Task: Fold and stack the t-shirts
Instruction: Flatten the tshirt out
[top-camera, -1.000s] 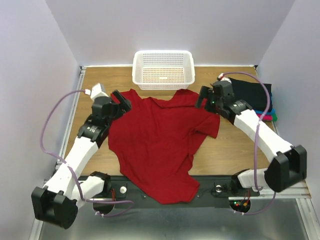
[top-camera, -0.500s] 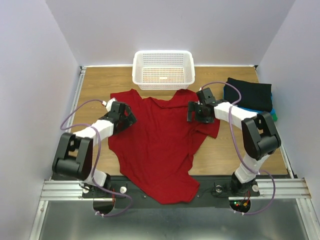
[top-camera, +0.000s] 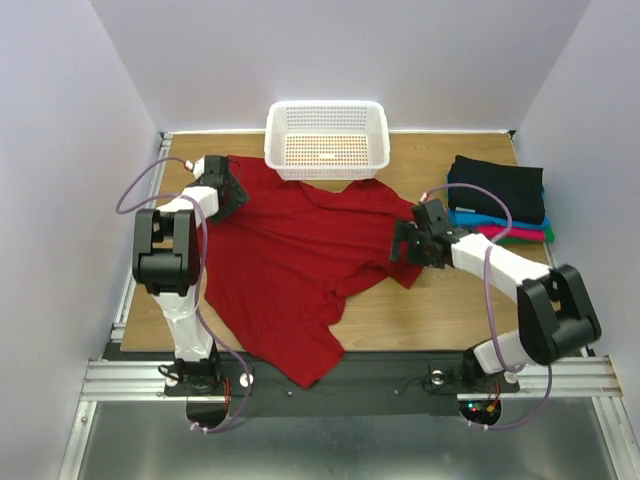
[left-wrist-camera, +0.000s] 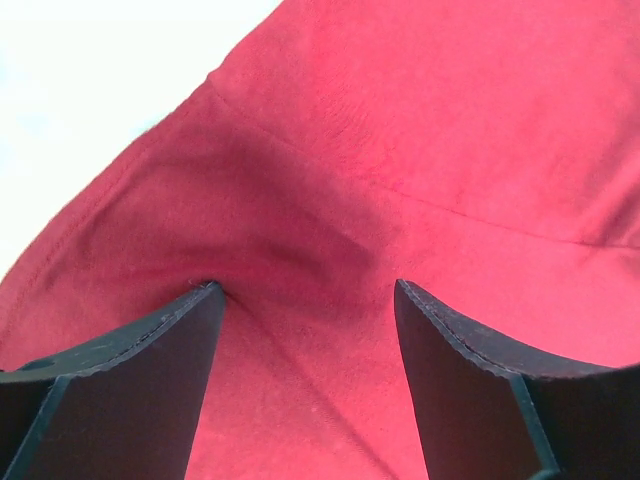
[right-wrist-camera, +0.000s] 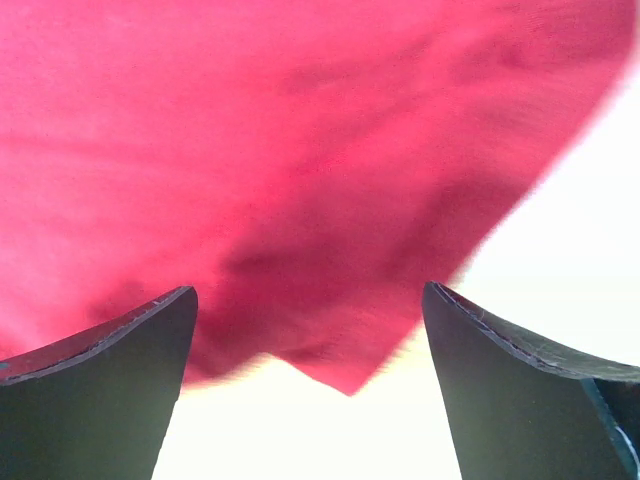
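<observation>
A dark red t-shirt (top-camera: 290, 260) lies spread and skewed on the wooden table, its lower hem hanging over the front edge. My left gripper (top-camera: 232, 192) is at the shirt's far left corner, open, with red cloth (left-wrist-camera: 400, 130) under and between its fingers (left-wrist-camera: 150, 350). My right gripper (top-camera: 402, 246) is at the shirt's right edge, open, over a corner of the cloth (right-wrist-camera: 250, 130), with bare table beneath. A stack of folded shirts sits at the right: black (top-camera: 498, 185) on top, bright blue (top-camera: 468, 216) and magenta (top-camera: 518, 233) edges showing below.
A white perforated basket (top-camera: 326, 104) stands at the back centre, its front wall touching the shirt's upper edge. Bare wood (top-camera: 440, 310) shows at the front right. A metal rail (top-camera: 560, 365) runs along the near edge.
The shirt has shifted left and towards the back and now lies slanted. My left gripper moved to the far left corner. My right gripper moved down and right along the shirt's right edge.
</observation>
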